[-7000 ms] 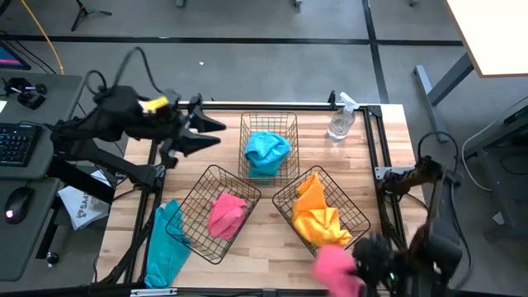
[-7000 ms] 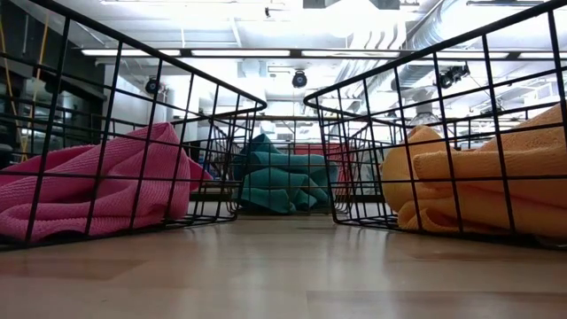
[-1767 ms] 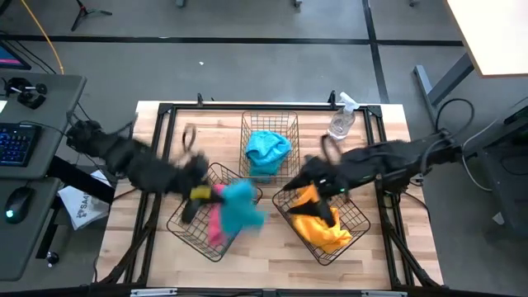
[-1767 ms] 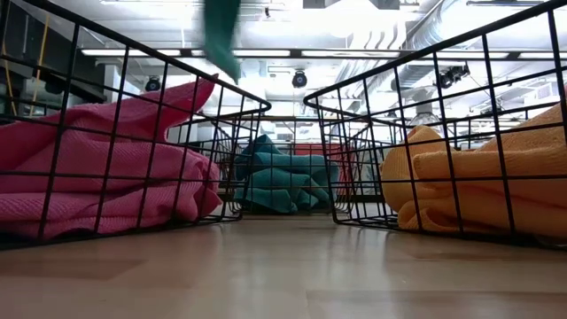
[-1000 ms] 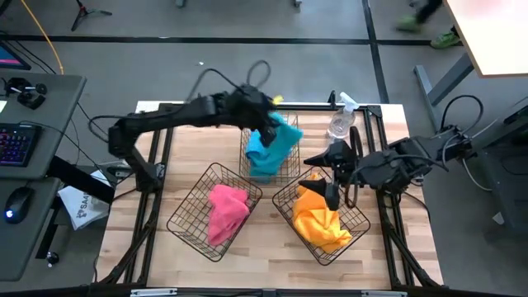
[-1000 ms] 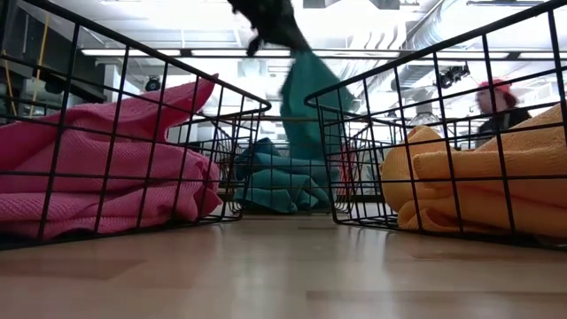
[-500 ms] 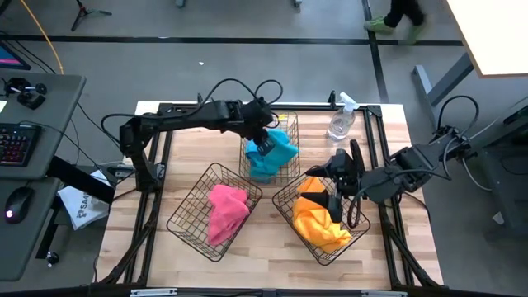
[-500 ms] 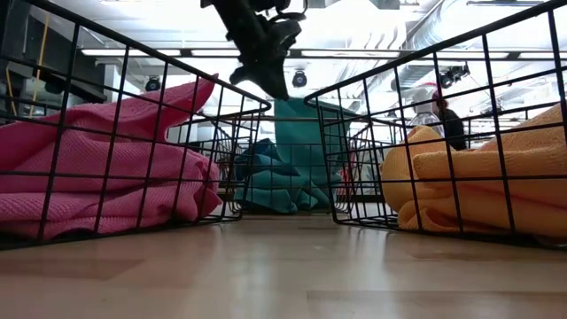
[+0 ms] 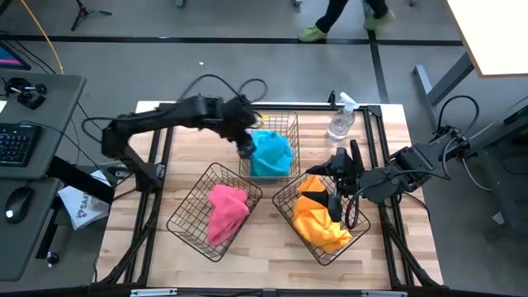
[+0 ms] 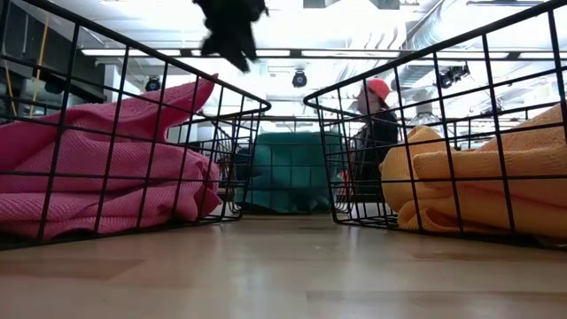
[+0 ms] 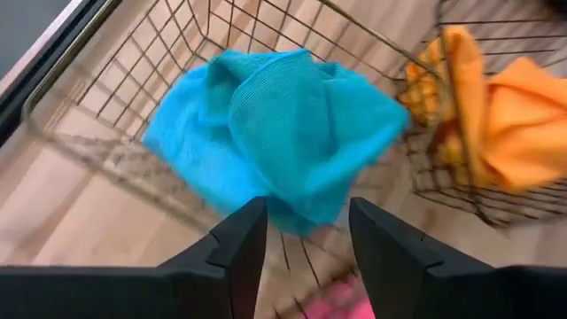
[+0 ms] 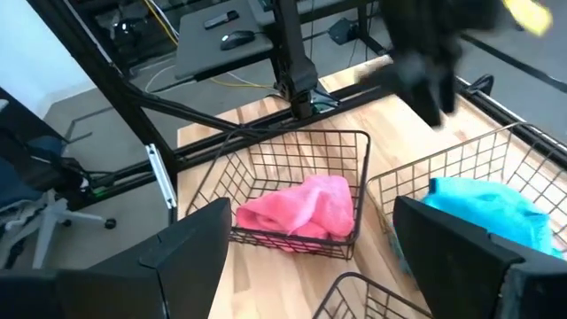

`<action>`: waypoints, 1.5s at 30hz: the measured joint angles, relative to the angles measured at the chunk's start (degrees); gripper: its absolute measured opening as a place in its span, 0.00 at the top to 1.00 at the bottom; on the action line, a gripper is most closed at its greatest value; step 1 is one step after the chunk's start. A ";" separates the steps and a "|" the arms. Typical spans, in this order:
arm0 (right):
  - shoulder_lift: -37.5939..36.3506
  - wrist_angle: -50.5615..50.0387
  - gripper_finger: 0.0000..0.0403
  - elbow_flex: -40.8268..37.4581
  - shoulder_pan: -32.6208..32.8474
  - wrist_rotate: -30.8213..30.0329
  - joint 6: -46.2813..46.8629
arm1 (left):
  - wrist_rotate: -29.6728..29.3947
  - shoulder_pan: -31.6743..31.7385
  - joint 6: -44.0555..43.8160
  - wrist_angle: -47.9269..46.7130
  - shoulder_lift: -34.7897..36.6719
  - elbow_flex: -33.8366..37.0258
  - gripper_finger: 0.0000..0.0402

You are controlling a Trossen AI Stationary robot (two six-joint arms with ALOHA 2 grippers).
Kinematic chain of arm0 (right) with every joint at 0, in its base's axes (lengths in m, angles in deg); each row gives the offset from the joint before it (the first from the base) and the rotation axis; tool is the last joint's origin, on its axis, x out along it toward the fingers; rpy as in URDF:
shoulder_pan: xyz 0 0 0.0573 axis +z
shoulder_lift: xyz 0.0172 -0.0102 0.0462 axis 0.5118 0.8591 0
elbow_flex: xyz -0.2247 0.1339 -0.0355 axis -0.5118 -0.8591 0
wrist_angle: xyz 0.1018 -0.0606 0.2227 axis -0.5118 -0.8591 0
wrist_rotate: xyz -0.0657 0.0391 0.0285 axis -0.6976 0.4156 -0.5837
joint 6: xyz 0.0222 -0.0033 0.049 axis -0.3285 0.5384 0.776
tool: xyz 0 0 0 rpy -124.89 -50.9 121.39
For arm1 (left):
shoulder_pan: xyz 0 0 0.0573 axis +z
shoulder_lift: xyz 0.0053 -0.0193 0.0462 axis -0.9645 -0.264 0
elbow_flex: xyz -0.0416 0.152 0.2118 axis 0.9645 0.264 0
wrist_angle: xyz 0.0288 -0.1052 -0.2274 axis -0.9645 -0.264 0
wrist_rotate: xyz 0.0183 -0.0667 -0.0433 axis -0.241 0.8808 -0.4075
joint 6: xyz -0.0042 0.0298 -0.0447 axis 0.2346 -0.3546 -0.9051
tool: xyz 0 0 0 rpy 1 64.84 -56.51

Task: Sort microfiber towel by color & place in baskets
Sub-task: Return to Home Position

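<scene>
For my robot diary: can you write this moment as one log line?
left gripper: open, by blue towel | right gripper: open, near orange towel | pink towel: in basket

On the bench (image 9: 264, 256), in a triangle: far basket (image 9: 280, 115) mid-bench, near-left basket (image 9: 188, 216) and near-right basket (image 9: 356, 221) in front of it. Inside them: far towel (image 9: 271, 153), left towel (image 9: 227, 210), right towel (image 9: 313, 219). Spray bottle (image 9: 340, 122) right of far basket. Left gripper (image 9: 246, 150) at far basket's left rim; right gripper (image 9: 338, 183) over near-right basket.
</scene>
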 joint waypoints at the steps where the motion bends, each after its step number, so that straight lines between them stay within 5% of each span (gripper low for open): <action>1: 0.00 -0.25 0.23 0.00 -0.15 0.00 -0.23 | 0.62 -0.15 -0.61 -1.25 1.75 0.00 0.62; 7: 0.09 -5.24 0.23 0.00 -1.06 0.18 5.14 | -3.08 -7.88 -5.69 6.10 15.21 7.27 0.62; 12: 0.77 -15.29 0.23 0.00 -2.75 2.74 10.60 | -11.11 -18.79 -9.65 28.80 27.89 26.32 0.62; 17: 2.01 -20.28 0.24 -0.02 -4.06 3.91 12.47 | -11.46 -26.79 -9.13 51.08 36.90 47.08 0.62; 24: 2.27 -20.54 0.28 -0.02 -4.15 4.50 12.49 | -14.30 -30.18 -12.16 74.99 49.88 68.56 0.69; 38: 2.27 -21.40 0.35 -0.02 -4.41 4.48 20.28 | -17.26 -26.52 -9.35 70.92 81.49 86.07 0.98; 45: 2.27 -21.96 0.35 -0.02 -4.36 5.69 24.35 | -16.60 -26.54 -10.64 71.39 90.90 93.77 1.00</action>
